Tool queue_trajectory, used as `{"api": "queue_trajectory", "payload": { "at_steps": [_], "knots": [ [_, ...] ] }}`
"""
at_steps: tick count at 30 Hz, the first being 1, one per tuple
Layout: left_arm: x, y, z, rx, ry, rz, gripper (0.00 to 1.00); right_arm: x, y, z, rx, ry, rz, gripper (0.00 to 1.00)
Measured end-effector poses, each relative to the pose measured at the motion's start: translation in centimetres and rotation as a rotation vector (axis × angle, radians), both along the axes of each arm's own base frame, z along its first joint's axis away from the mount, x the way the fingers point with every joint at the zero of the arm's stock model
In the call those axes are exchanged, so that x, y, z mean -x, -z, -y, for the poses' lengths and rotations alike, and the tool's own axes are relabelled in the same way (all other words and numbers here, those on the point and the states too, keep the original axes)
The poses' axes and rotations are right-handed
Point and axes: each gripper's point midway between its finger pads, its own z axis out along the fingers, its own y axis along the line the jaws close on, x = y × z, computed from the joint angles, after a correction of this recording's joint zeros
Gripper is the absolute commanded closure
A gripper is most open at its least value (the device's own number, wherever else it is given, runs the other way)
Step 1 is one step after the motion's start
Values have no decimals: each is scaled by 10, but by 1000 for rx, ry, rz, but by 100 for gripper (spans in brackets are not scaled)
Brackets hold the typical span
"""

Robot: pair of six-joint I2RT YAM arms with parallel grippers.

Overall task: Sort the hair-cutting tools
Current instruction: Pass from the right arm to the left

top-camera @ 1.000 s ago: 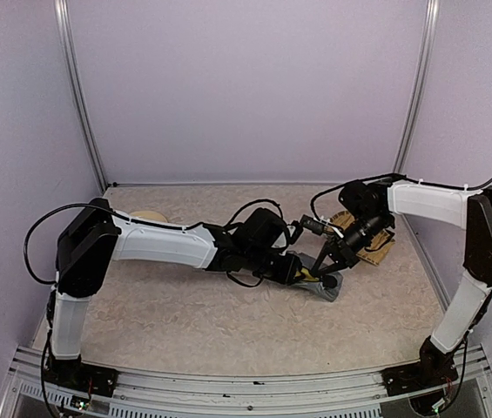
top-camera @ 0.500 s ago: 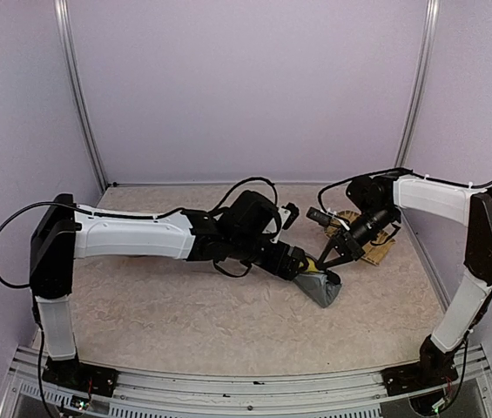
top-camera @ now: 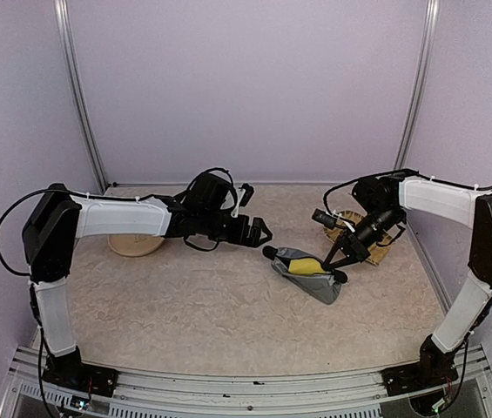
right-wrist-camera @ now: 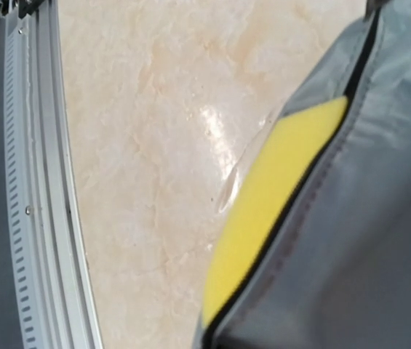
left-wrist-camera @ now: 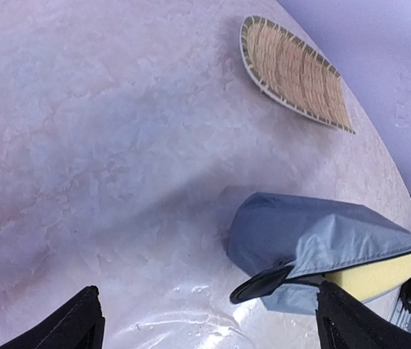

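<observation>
A grey zip pouch [top-camera: 308,272] with something yellow inside lies right of centre, its mouth open. From its left end sticks a flat black tab [top-camera: 269,252] of its own. The tools are hidden. My left gripper [top-camera: 257,232] hovers open and empty, a little left of the pouch. In the left wrist view the pouch [left-wrist-camera: 314,233] and black tab [left-wrist-camera: 263,285] lie ahead of the wide-apart left gripper [left-wrist-camera: 212,323]. My right gripper [top-camera: 341,261] is shut on the pouch's right edge; its wrist view shows the pouch [right-wrist-camera: 365,218], the table and the metal rail, no fingers.
A woven tray [top-camera: 381,249] lies at the right behind the right arm, also seen as the woven tray [left-wrist-camera: 296,73] in the left wrist view. A round beige plate [top-camera: 137,245] sits at the far left under the left arm. The metal rail [right-wrist-camera: 38,182] borders the table.
My left gripper opened at the pouch's mouth and drew back to the left and away from it. The black tab now shows at the pouch's end. The right gripper has barely moved.
</observation>
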Motion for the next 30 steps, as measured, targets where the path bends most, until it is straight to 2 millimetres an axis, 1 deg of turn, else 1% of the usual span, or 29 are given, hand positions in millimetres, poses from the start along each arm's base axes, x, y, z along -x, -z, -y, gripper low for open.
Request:
{"api": "queue_trajectory", "payload": {
  "at_steps": [1,3,6,10,13,16,18,21,23,30],
  "knots": [
    [-2,10,-5,2,8,-31,5,0,1,1,2,1,-2,100],
    [1,21,-5,14,40,-74,12,0,2,2,4,3,-5,100],
    [10,32,3,44,113,-113,19,0,3,3,5,6,-4,100],
    [23,41,17,82,201,-140,39,-1,3,3,7,7,-3,100],
    [29,53,22,95,233,-174,57,-1,3,4,10,8,-3,100],
    [33,67,26,109,257,-216,70,-1,4,4,13,8,-1,100],
    [35,72,28,123,268,-240,70,-1,4,4,14,8,-1,100],
    [36,69,31,153,276,-255,60,-2,5,5,20,10,3,100],
    [34,64,34,175,278,-243,58,-2,5,6,22,12,3,100],
    [28,50,35,199,267,-200,62,-4,5,6,21,15,8,99]
  ]
}}
